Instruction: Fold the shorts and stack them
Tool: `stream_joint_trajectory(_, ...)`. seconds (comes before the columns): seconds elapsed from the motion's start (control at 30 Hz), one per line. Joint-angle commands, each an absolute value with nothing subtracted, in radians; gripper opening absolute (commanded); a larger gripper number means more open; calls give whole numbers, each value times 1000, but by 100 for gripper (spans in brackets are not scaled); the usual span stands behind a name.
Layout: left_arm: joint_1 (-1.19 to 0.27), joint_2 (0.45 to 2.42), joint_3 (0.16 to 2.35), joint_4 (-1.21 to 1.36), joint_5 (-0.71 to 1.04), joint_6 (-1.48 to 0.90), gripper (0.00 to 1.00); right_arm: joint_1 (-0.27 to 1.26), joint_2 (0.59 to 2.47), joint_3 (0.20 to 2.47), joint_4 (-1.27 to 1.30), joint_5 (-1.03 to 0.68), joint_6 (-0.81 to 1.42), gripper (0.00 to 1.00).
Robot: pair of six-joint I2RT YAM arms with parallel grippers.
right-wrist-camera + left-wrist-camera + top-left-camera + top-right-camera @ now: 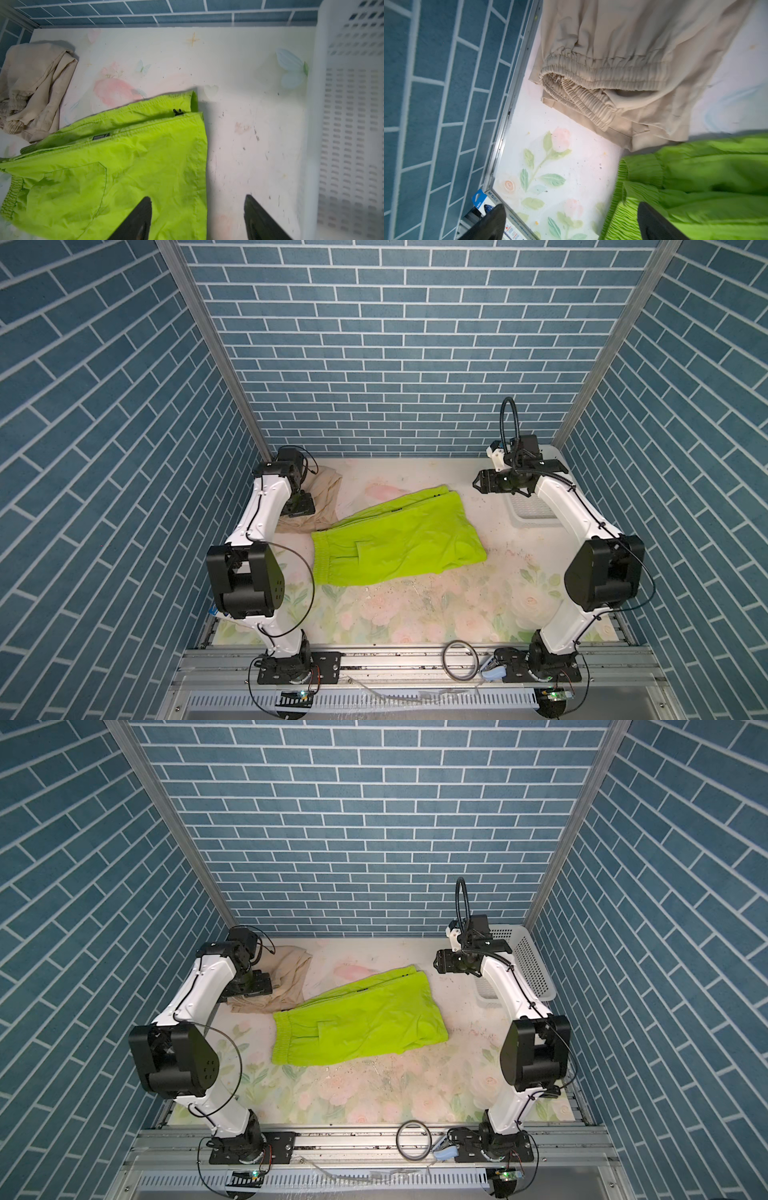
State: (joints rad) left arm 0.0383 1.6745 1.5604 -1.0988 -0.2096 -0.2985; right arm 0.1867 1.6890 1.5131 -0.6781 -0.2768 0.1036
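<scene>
Neon lime-green fabric shorts at table centre, flat, halved leg over leg; likely needs another fold. Crumpled beige fabric shorts at ten o'clock, unfolded, touching green pair. No stack yet. Left gripper fingers wide apart, empty. Right gripper, two o'clock, fingers apart, empty.

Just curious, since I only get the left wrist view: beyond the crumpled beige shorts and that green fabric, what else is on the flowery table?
Observer: A white perforated plastic basket stands in the far right corner.
Operator: And the green fabric?
Observer: Neon lime-green shorts, lying flat on the table, one leg over the other.
Operator: Is the other arm holding anything?
Observer: No, the right arm's jaws stand open and empty, near the basket.
</scene>
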Motion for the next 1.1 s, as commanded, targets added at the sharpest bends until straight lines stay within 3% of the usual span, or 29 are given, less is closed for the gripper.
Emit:
stream_joint_trajectory(0.0,11,1570,1446,-1062,84,-298,100,183,1613,1330,-698,-274,190,72)
stream_joint_trajectory(0.13,-79,1421,1224,-939,215,-392,100,178,1483,1118,-688,-247,253,72)
stream_joint_trajectory(0.3,-170,1361,1012,-769,270,-490,100,178,1432,916,-554,-337,322,73)
stream_joint_trajectory(0.53,-170,1442,946,-623,163,-438,100,178,1532,832,-362,-387,337,69)
stream_joint_trajectory(0.6,-165,1474,955,-608,130,-419,100,178,1569,824,-322,-419,341,63)
stream_joint_trajectory(0.63,-162,1492,957,-593,124,-412,100,178,1588,822,-304,-440,345,55)
stream_joint_trajectory(0.77,-154,1553,955,-579,94,-405,100,178,1597,842,-333,-451,327,8)
stream_joint_trajectory(0.8,-153,1566,951,-581,78,-407,100,178,1580,856,-368,-423,313,0)
stream_joint_trajectory(0.93,-139,1620,933,-602,0,-407,100,180,1474,926,-519,-297,256,0)
stream_joint_trajectory(1.07,-108,1666,920,-597,-26,-394,100,182,1383,953,-578,-280,240,0)
